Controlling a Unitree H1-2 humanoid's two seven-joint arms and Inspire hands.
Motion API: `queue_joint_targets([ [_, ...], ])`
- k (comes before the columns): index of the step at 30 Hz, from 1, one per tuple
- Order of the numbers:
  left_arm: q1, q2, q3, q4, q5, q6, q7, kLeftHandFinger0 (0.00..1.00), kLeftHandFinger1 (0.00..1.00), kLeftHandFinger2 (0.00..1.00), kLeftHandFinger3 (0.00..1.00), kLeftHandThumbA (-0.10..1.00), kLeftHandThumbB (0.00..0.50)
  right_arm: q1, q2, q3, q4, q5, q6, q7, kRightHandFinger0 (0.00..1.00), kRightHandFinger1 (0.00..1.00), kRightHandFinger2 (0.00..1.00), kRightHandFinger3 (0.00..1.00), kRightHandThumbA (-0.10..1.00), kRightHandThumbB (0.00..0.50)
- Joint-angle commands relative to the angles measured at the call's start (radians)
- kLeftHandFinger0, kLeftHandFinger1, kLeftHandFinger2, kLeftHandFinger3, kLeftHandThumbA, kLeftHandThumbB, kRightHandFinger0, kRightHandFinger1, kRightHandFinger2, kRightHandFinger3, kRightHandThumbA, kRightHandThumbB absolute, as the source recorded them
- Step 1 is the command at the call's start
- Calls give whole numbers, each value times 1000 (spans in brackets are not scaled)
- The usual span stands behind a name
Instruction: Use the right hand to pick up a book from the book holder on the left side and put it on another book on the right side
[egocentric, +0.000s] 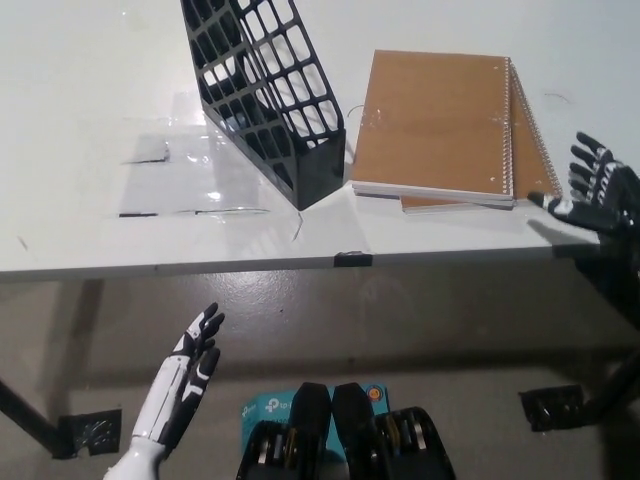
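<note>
1. Right robot hand (597, 190): empty, fingers spread, at bench (80, 120) right edge, just beside the books.
2. Top book (435, 120) lies on lower book (535, 150).
3. Book holder (265, 90) left of them.
4. Left robot hand (185, 385): spread, below bench.

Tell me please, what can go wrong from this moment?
The top book lies shifted on the lower book, so a bump could slide it. The open right hand hangs by the table edge near the books and may clip them. The holder looks tilted and could tip.
</note>
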Motion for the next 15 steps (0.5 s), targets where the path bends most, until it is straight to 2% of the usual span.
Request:
queue_joint_targets([
  [1,-150,5,33,-14,-43,-27,-2,1000,1000,1000,1000,1000,35,-1,-73,-40,-1182,150,-86,18,1000,1000,1000,1000,871,391],
  [7,-152,11,31,-24,-45,-16,-10,1000,1000,1000,1000,1000,29,71,-5,-5,-1233,138,-108,0,1000,1000,1000,1000,860,380],
  [10,-157,14,30,-18,-45,-15,-12,1000,1000,1000,1000,1000,44,147,30,31,-1193,67,-183,28,1000,1000,1000,1000,924,348],
  [12,-152,14,27,-21,-44,-14,-15,1000,1000,1000,1000,1000,42,215,59,51,-1163,67,-187,35,1000,1000,1000,1000,925,359],
  [15,-142,14,24,-25,-49,-14,-18,1000,1000,1000,1000,1000,38,285,99,75,-1134,66,-183,36,1000,1000,1000,1000,914,323],
])
